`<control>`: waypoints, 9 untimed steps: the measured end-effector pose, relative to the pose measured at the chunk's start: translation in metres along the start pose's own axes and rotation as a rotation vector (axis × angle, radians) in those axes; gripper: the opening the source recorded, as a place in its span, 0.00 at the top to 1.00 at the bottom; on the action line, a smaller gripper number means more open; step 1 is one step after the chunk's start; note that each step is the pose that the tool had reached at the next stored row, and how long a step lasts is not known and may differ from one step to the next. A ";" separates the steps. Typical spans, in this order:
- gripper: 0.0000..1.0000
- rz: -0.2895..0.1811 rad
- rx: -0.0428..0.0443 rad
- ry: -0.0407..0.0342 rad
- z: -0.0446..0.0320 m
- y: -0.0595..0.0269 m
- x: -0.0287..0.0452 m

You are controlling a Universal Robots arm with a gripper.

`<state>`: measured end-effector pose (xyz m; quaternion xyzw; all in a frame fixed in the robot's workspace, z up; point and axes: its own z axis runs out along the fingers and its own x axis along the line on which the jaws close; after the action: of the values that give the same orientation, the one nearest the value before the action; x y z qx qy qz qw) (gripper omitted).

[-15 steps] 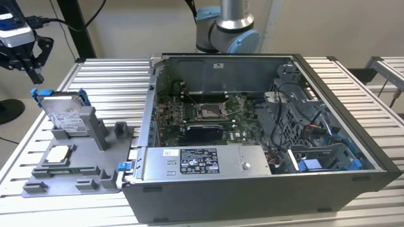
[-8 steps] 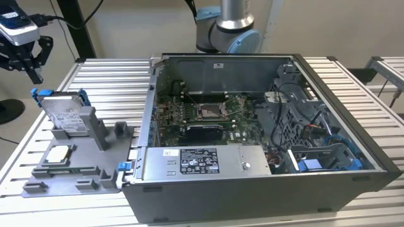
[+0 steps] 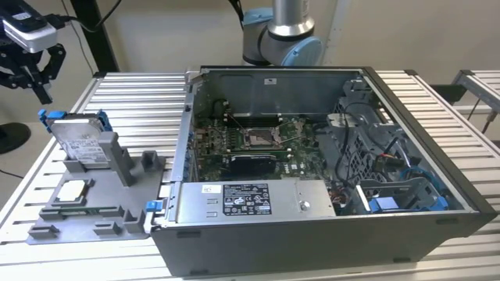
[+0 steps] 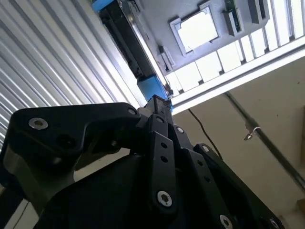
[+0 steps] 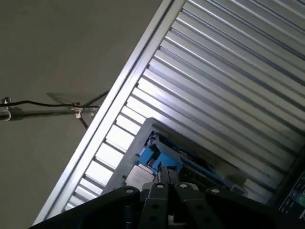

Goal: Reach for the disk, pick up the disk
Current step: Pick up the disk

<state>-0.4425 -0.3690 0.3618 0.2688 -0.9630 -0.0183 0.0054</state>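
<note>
The disk [image 3: 81, 140], a silver drive with a white label in a bright blue bracket, stands on edge in a grey holder [image 3: 117, 170] at the exterior view's left. My black gripper [image 3: 41, 93] hangs in the air above it and a little further to the left, apart from it, with its fingers together and nothing between them. In the second wrist view the fingertips [image 4: 156, 101] point at the blue end of the disk [image 4: 151, 88]. The first wrist view has the disk's blue bracket [image 5: 153, 157] just beyond the gripper [image 5: 167, 168].
A small square silver chip [image 3: 72, 189] lies flat on the grey holder in front of the disk. An open computer case [image 3: 312, 175] fills the middle and right of the slatted metal table [image 3: 140, 99]. The arm's base [image 3: 281, 35] stands behind the case.
</note>
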 end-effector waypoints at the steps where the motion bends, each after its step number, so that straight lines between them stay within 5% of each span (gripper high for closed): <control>1: 1.00 -0.019 0.0000 0.0006 0.0000 0.0000 0.0000; 9: 1.00 -0.163 0.0001 0.0063 0.0000 0.0001 0.0001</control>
<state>-0.4426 -0.3690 0.3618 0.3465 -0.9379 -0.0178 0.0069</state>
